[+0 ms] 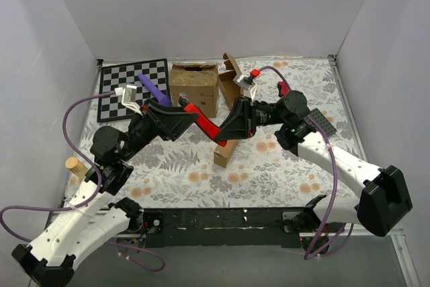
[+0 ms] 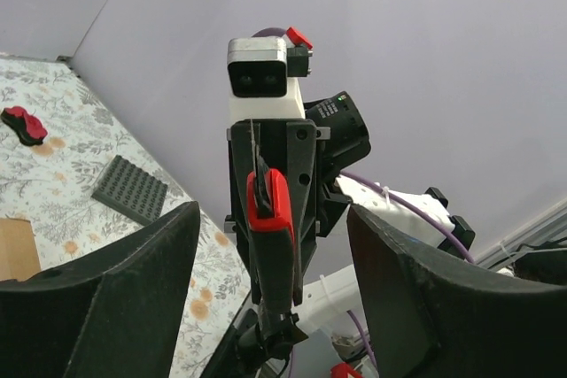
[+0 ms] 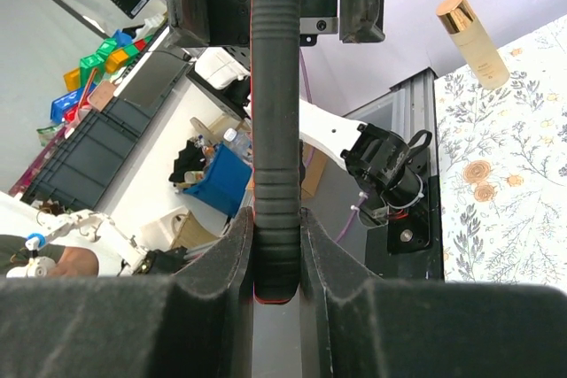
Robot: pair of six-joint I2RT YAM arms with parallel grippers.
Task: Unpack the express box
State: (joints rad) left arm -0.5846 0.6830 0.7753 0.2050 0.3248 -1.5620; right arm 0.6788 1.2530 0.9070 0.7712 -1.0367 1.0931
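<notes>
A black cutter with a red end (image 1: 203,120) hangs in the air between the two arms. My right gripper (image 1: 223,129) is shut on its ribbed black handle (image 3: 275,130), with both pads pressed against it (image 3: 276,250). My left gripper (image 1: 191,115) is open and straddles the cutter's red end (image 2: 270,205), with a gap on each side (image 2: 270,250). The small brown express box (image 1: 226,152) lies on the table right under my right gripper, which partly hides it. A brown cardboard flap (image 1: 232,70) stands up behind that gripper.
A larger brown carton with print (image 1: 195,88) stands at the back centre. A checkerboard mat (image 1: 127,85) with a purple object (image 1: 153,86) lies back left. A grey studded plate (image 1: 321,124) and a red piece (image 1: 283,87) lie right. A gold-capped bottle (image 1: 73,165) lies at the left edge.
</notes>
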